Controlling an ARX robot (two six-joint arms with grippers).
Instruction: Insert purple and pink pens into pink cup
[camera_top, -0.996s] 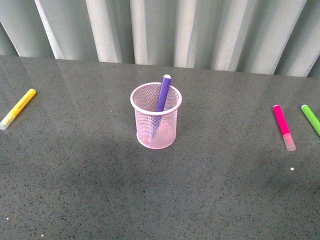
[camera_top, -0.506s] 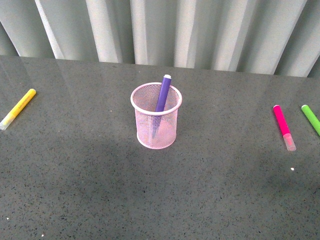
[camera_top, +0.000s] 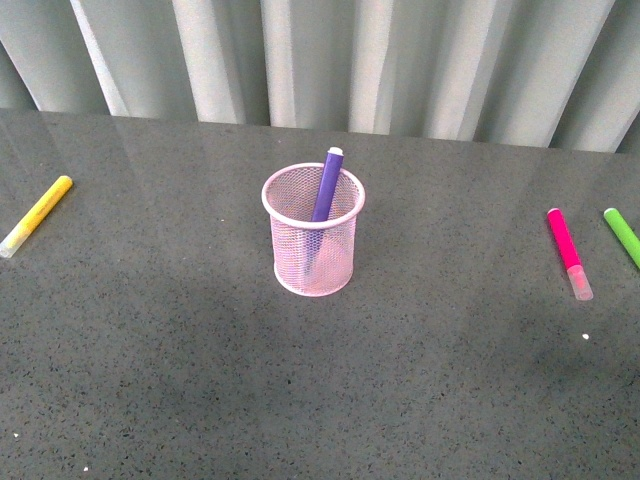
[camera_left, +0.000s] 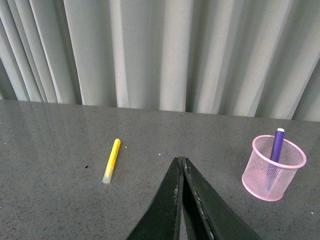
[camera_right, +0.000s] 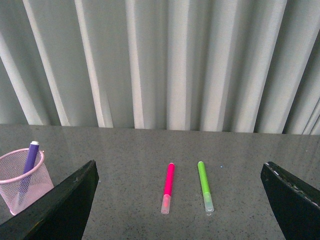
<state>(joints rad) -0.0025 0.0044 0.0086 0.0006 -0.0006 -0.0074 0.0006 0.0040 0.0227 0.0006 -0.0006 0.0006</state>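
The pink cup stands upright in the middle of the dark table, and the purple pen leans inside it with its top above the rim. The pink pen lies flat on the table at the right. Neither arm shows in the front view. In the left wrist view my left gripper is shut with nothing in it, well short of the pink cup and purple pen. In the right wrist view my right gripper is open wide, the pink pen lying beyond it on the table.
A yellow marker lies at the far left of the table, also seen as the yellow marker. A green marker lies beside the pink pen at the right edge, the green marker. A pleated grey curtain backs the table.
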